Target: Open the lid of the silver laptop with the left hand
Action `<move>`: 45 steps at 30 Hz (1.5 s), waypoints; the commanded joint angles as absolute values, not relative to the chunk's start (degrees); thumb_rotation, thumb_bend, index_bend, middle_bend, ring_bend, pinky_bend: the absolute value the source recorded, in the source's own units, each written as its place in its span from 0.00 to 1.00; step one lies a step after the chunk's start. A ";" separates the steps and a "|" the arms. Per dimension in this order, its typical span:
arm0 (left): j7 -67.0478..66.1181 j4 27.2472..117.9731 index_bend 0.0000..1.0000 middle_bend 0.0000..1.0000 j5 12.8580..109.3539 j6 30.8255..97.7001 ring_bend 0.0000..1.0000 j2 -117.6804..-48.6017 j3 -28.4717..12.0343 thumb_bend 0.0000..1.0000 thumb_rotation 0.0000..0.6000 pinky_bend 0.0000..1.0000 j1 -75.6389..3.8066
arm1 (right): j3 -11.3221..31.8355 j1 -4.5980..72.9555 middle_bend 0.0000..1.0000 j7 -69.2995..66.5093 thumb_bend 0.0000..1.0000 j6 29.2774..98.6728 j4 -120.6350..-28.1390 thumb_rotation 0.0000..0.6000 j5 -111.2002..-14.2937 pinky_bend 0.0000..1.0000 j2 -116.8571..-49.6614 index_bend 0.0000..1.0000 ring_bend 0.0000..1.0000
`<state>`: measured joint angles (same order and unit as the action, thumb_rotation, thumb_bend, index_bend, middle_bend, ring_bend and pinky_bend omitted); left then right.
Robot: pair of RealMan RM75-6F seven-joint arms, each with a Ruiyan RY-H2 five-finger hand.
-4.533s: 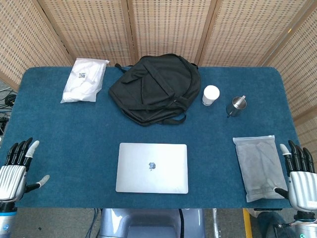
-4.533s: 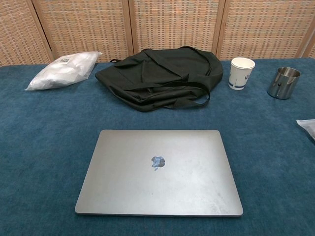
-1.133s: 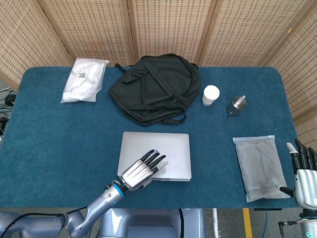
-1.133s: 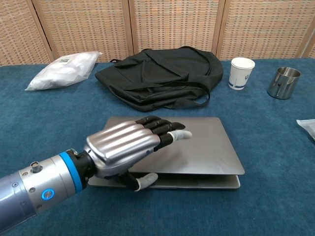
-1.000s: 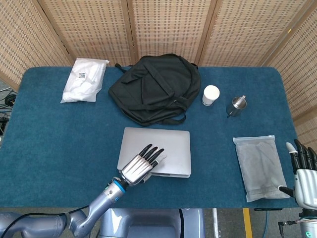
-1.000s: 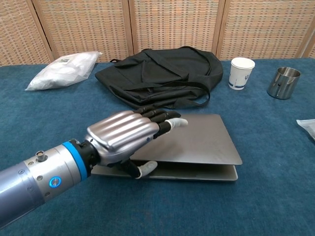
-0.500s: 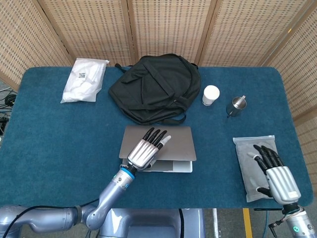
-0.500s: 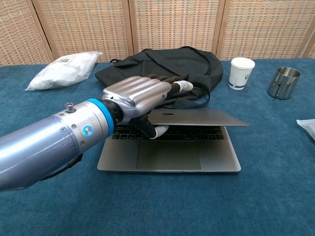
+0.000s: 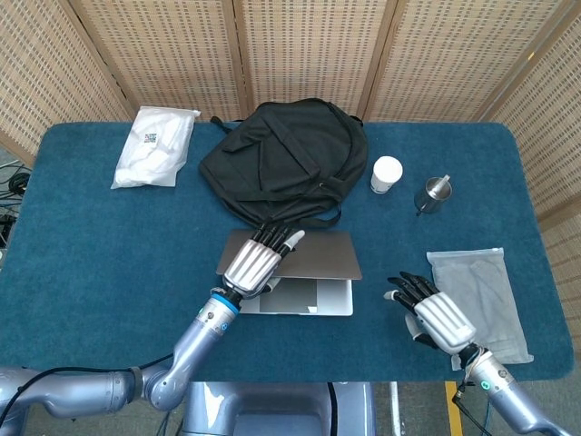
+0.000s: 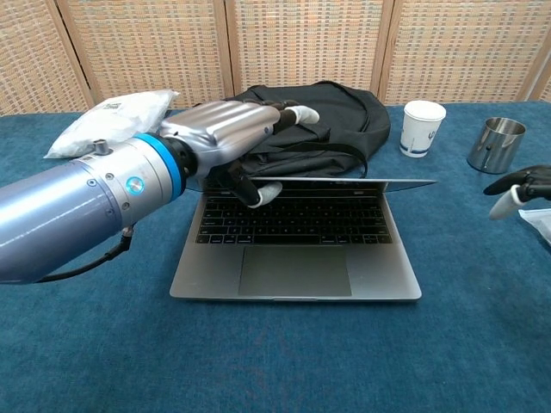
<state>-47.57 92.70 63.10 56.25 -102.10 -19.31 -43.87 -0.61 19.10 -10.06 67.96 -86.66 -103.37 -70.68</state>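
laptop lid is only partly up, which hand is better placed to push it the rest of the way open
Left. The left hand already grips the lid at its left front edge, thumb beneath it over the keyboard. The right hand hovers over the table beside the laptop, touching nothing.

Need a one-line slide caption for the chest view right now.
Left hand lifts the silver laptop lid partway open, keyboard exposed, backpack behind.

head overhead – chest low, frontal
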 commanded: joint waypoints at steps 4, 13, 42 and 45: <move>-45.49 94.43 0.00 0.00 64.09 57.55 0.00 -98.97 -18.25 0.47 1.00 0.00 -43.91 | -1.28 22.93 0.13 -7.86 0.84 62.55 -84.92 1.00 -103.47 0.12 -74.30 0.24 0.03; -43.04 93.80 0.00 0.00 63.09 57.61 0.00 -97.75 -17.52 0.47 1.00 0.00 -45.20 | -0.55 27.38 0.13 -4.66 0.93 54.28 -87.44 1.00 -98.91 0.12 -77.94 0.24 0.03; -37.36 91.82 0.00 0.00 61.46 59.31 0.00 -96.77 -14.97 0.47 1.00 0.00 -47.79 | -1.94 31.99 0.11 5.12 1.00 45.11 -93.05 1.00 -86.96 0.14 -81.77 0.24 0.04; -37.62 91.80 0.00 0.00 61.21 59.52 0.00 -96.74 -15.25 0.47 1.00 0.00 -48.22 | -2.01 32.11 0.11 5.77 1.00 45.12 -93.37 1.00 -86.48 0.14 -81.65 0.24 0.04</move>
<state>-37.58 91.81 61.25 59.48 -96.75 -15.20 -48.18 -1.99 32.06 5.71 45.13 -93.30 -86.53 -81.68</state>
